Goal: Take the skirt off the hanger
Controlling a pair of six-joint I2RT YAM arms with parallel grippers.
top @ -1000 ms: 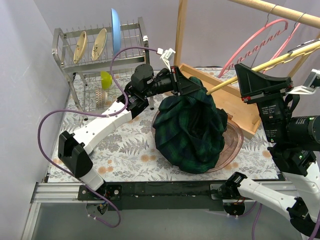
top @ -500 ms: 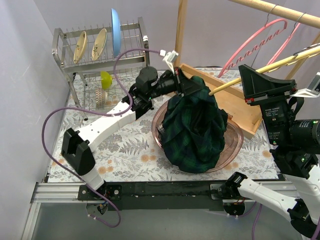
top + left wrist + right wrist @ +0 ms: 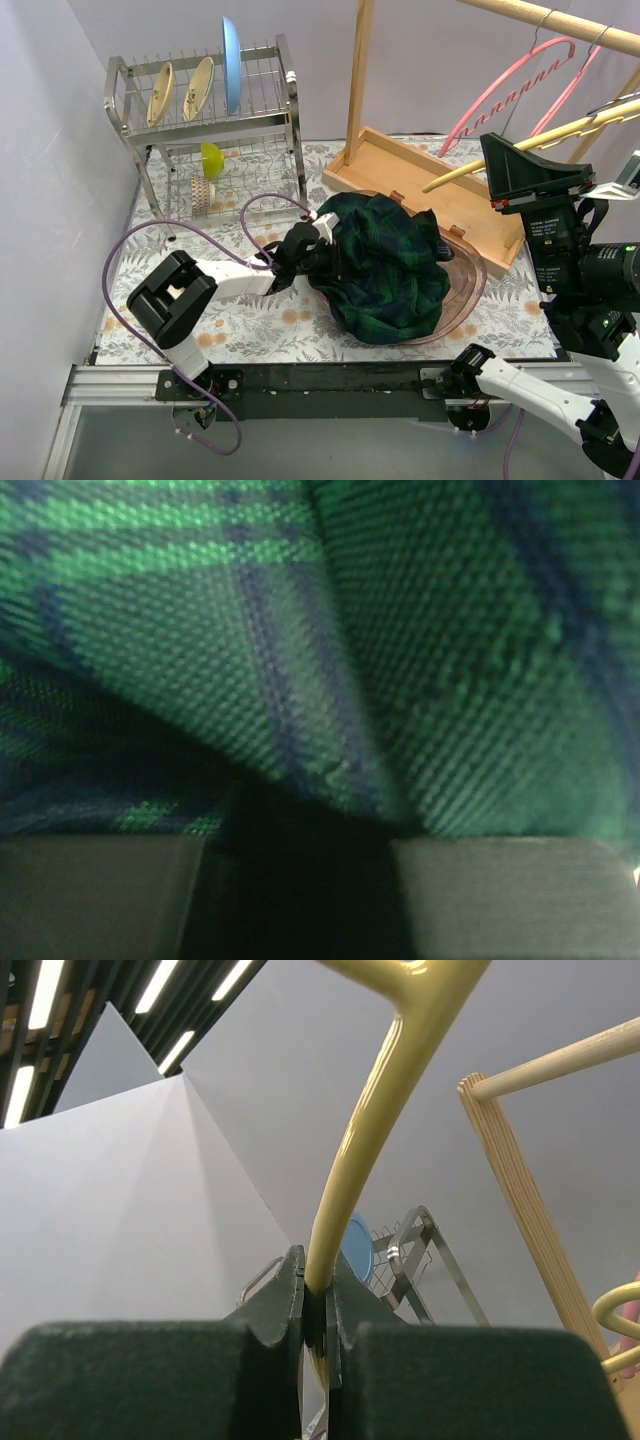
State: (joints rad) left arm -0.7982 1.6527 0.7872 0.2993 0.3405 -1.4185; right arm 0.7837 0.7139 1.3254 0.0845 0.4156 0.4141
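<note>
The dark green plaid skirt (image 3: 385, 275) lies heaped on a pink plate (image 3: 470, 292) at the table's middle, free of the hanger. The yellow hanger (image 3: 460, 176) is bare and juts left from my right gripper (image 3: 497, 163), which is shut on its arm, raised at the right. In the right wrist view the jaws (image 3: 318, 1280) pinch the yellow hanger (image 3: 385, 1100). My left gripper (image 3: 322, 250) is low at the skirt's left edge. In the left wrist view the skirt (image 3: 400, 630) fills the frame and a fold runs down between the fingers (image 3: 500, 900).
A wooden stand base (image 3: 400, 160) with an upright post (image 3: 358, 70) sits behind the plate. Pink hangers (image 3: 510, 85) hang on the rod (image 3: 560, 20) at the top right. A dish rack (image 3: 200, 110) with plates stands at the back left.
My left gripper has dropped from high behind the plate down to the table with the skirt, which slid off the yellow hanger and collapsed onto the plate. The right arm barely moved.
</note>
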